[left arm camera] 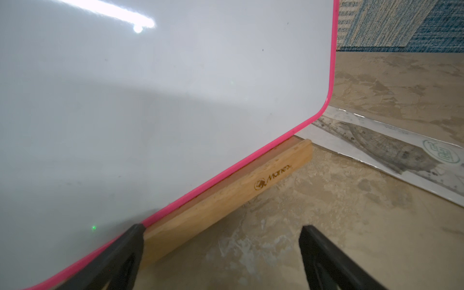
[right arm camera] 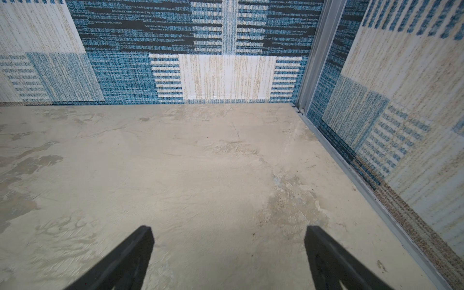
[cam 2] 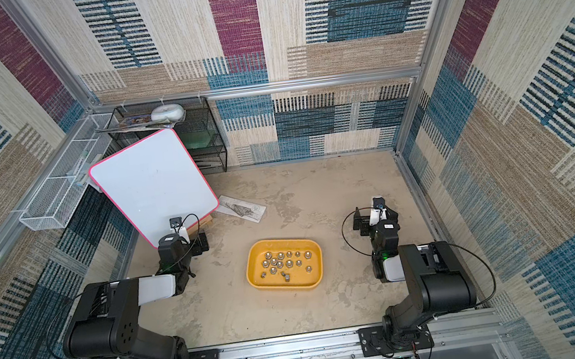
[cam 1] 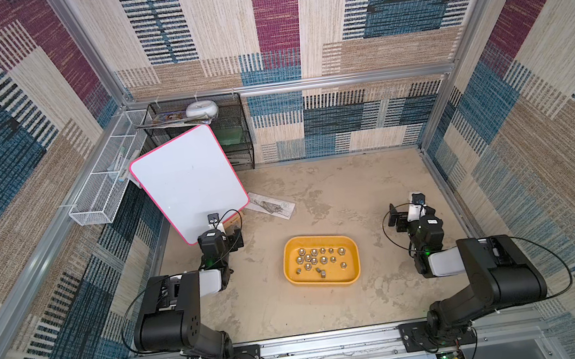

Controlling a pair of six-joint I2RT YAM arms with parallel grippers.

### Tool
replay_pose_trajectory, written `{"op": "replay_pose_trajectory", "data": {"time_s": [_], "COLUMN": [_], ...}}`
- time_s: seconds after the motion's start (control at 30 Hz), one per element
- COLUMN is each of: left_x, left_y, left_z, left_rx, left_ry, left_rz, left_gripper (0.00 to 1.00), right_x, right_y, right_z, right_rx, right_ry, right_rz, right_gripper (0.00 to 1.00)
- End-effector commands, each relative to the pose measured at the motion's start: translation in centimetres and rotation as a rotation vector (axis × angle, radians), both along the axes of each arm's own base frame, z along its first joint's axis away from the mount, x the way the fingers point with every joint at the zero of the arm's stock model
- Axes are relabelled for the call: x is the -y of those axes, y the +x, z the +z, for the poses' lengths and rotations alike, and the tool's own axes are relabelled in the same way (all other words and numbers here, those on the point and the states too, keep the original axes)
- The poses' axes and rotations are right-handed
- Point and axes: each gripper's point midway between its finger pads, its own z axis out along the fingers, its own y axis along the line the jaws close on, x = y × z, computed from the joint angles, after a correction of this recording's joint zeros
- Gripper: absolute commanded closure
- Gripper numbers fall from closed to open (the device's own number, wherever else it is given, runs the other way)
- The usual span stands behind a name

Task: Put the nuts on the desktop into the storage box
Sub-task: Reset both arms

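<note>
Nuts (cam 1: 314, 260): about 15 counted, all inside storage box (cam 1: 322, 283). Storage box: 1, lower centre in both top views, on desktop (cam 1: 353, 195).
Arms: 2, elbows folded back at lower frame corners.
Left gripper (left arm camera: 221, 228): fingers spread, gripping nothing, facing 1 whiteboard (cam 1: 187, 180).
Right gripper (right arm camera: 228, 228): fingers spread, gripping nothing, over bare desktop.
Desktop: mottled beige.
Walls: patterned woven panels.

In both top views the nuts (cam 1: 318, 260) in the storage box (cam 1: 322, 282) are small but can be counted. The left wrist view cuts off the whiteboard (left arm camera: 150, 113) at 3 edges, and also the printed sheet (left arm camera: 401, 155). The whiteboard hides part of its wooden base (left arm camera: 226, 198).
</note>
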Motion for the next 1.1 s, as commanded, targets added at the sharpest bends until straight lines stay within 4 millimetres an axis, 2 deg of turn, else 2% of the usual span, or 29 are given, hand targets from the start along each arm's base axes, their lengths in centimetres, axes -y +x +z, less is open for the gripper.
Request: {"op": "replay_pose_trajectory", "data": {"time_s": [0.0,0.4,0.47,1.07], "left_x": [0.2,0.2,0.2,0.2], "left_y": [0.3,0.3,0.3,0.3], "left_z": [0.6,0.5,0.6,0.6], "left_rx": [0.024,0.024,0.024,0.025], "left_ry": [0.001,0.001,0.001,0.001], "left_rz": [-0.017,-0.017,-0.016,-0.017], "left_gripper": [0.00,0.00,0.00,0.00], "right_x": [-0.1,-0.2,-1.9,-1.9], "right_y": [0.2,0.2,0.4,0.3], "right_z": [0.6,0.7,0.6,0.6], "right_rx": [0.027,0.027,0.016,0.019], "right_ry": [0.010,0.011,-0.007,0.003], "right_rz": [0.008,0.014,0.126,0.141], "right_gripper": [0.01,0.01,0.01,0.01]}}
